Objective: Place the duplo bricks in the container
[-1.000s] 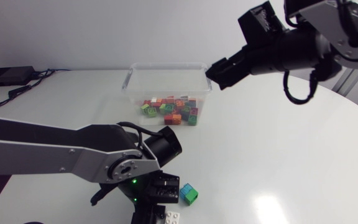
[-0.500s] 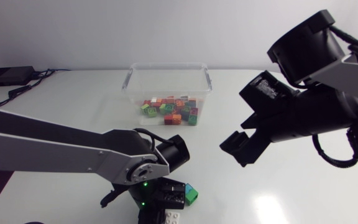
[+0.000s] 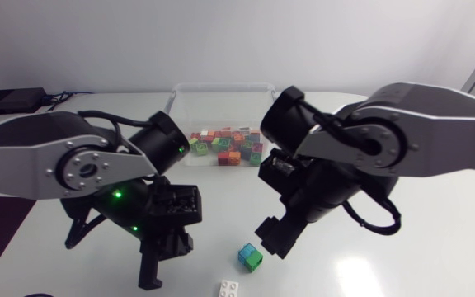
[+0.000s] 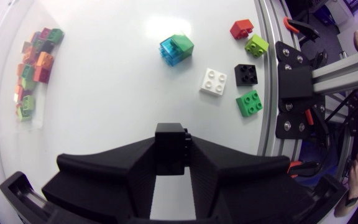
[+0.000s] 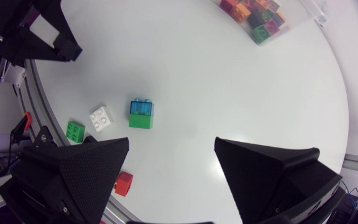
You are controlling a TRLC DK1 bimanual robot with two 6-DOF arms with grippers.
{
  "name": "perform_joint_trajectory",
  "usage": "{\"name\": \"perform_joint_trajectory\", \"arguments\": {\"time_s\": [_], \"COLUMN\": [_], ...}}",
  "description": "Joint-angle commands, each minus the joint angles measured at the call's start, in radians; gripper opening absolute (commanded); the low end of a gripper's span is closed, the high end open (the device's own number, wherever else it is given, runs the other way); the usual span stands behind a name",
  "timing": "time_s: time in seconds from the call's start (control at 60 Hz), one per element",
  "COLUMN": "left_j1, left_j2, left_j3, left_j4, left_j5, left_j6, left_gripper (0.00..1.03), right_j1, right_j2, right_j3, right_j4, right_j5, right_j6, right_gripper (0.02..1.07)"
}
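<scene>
Right at the near edge sits a glossy white four-stud brick [image 3: 229,288]. Just past it is the cyan-green pair [image 3: 250,256], a see-through cyan block clipped to a solid green one. The cyan end is aimed toward the container, though I can't really tell if it's standing or lying. It sits just ahead of the right gripper [image 5: 173,162], whose wedge fingers are spread wide around nothing. The left gripper [image 4: 171,158] is clamped on what looks like a black brick [image 4: 169,134]. Farthest back, the clear plastic container [image 3: 221,86] holds a jumble of coloured bricks [image 3: 225,147].

Silver-grey links [image 3: 23,157], black wedge jaws.
</scene>
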Motion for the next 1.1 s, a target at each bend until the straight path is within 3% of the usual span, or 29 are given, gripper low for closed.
{"name": "perform_joint_trajectory", "arguments": {"time_s": [0.0,0.233,0.583,0.8,0.867,1.083], "left_j1": [0.035,0.164,0.383,0.489,0.492,0.507], "left_j2": [-0.048,-0.139,-0.149,-0.12,-0.119,-0.073], "left_j3": [0.023,0.099,0.316,0.405,0.406,0.379], "left_j4": [-0.017,-0.017,0.008,0.159,0.213,0.442], "left_j5": [0.011,0.013,0.11,0.162,0.166,0.172], "left_j6": [-0.005,-0.031,-0.111,-0.255,-0.302,-0.468], "left_gripper": [0.14,0.14,0.14,0.14,0.14,0.14], "right_j1": [0.029,0.081,0.127,0.141,0.152,0.152], "right_j2": [0.076,0.244,0.386,0.457,0.475,0.498], "right_j3": [0.033,0.113,0.168,0.179,0.183,0.147], "right_j4": [-0.015,-0.017,-0.021,-0.018,-0.017,0.023], "right_j5": [0.003,0.007,-0.002,-0.008,-0.008,-0.008], "right_j6": [0.034,0.04,0.046,0.043,0.044,0.043], "right_gripper": [0.99,0.99,0.92,0.84,0.67,0.3]}}
